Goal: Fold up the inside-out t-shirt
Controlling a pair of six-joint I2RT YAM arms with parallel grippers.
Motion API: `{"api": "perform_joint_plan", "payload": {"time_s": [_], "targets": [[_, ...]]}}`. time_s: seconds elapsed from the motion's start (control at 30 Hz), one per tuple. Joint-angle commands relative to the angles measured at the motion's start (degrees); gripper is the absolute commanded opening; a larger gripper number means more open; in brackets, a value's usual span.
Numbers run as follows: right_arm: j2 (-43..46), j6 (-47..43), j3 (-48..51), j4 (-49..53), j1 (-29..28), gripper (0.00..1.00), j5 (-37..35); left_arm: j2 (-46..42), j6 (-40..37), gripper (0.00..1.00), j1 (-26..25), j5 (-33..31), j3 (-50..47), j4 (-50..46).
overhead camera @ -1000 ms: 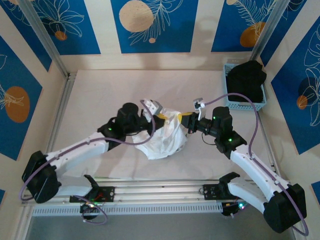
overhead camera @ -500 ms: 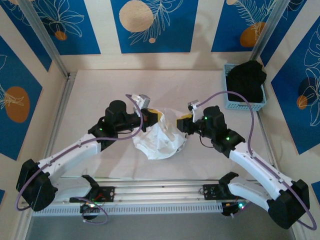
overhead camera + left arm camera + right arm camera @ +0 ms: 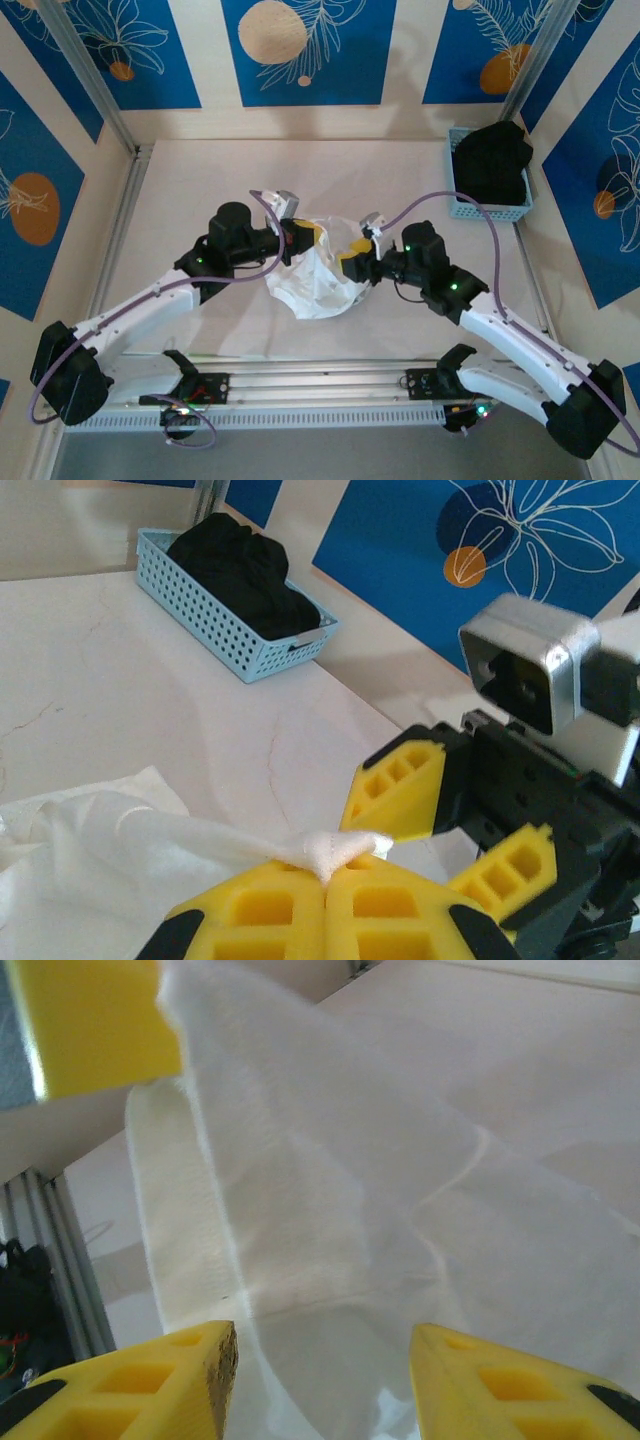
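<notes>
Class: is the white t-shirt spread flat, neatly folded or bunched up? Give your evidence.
Bunched up: the white t-shirt is a crumpled heap, with one bit pinched in the shut left pincer.

- The top camera sits high above and behind my two bases, looking down and forward over the whole table (image 3: 200, 180) from far off.
- My left wrist camera rides close over my left gripper (image 3: 325, 878). It faces across the table toward the blue basket (image 3: 222, 630) and my right gripper (image 3: 452, 828).
- My right wrist camera peers out between my right fingers (image 3: 150, 1380), very near the white t-shirt (image 3: 330, 1180).
- All three views share that cloth.
</notes>
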State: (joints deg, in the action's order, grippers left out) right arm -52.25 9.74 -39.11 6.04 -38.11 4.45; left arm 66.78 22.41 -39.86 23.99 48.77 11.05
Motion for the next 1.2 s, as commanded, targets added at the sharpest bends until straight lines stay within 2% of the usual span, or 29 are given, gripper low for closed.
{"api": "perform_joint_plan", "payload": {"time_s": [0.0, 0.17, 0.3, 0.47, 0.63, 0.8, 0.9, 1.0, 1.17], "targets": [[-2.07, -3.53, -1.7, -2.33, -2.32, 0.49, -0.68, -1.13, -0.47, 0.0, 0.62, 0.03, -0.44, -0.02], [-5.3, -4.47, -3.2, -2.11, -4.14, 0.48, -3.78, -0.89, -0.36, 0.0, 0.61, 0.35, -0.46, 0.11], [-5.76, -3.36, -3.75, -2.62, -4.43, 0.39, -7.8, -0.78, -0.79, 0.0, 0.57, 0.24, -0.52, -0.06], [-5.68, -3.06, -4.13, -2.81, -4.43, 0.36, -9.49, -0.78, -0.86, 0.0, 0.58, 0.19, -0.6, -0.09], [-5.36, -2.56, -4.47, -2.55, -4.42, 0.15, -8.68, -0.83, -1.23, 0.0, 0.66, -0.87, -1.04, -0.52], [-3.0, -0.43, -6.08, -1.71, -4.0, 0.0, -7.55, -2.02, -2.79, 0.0, 1.3, -11.72, -2.45, -6.0], [-3.77, 1.69, -7.89, -1.68, -3.99, 0.0, -6.91, -3.59, -2.9, 0.0, 2.85, -15.57, -5.19, -7.18], [-6.48, 4.2, -10.63, -0.97, -4.26, 0.0, -8.77, -6.07, -3.85, 0.0, 3.57, -15.51, -8.94, -6.88], [-12.07, 5.96, -15.82, -0.14, -4.87, 0.0, -12.79, -11.29, -5.72, 0.12, 3.56, -8.64, -17.44, -1.07]]}}
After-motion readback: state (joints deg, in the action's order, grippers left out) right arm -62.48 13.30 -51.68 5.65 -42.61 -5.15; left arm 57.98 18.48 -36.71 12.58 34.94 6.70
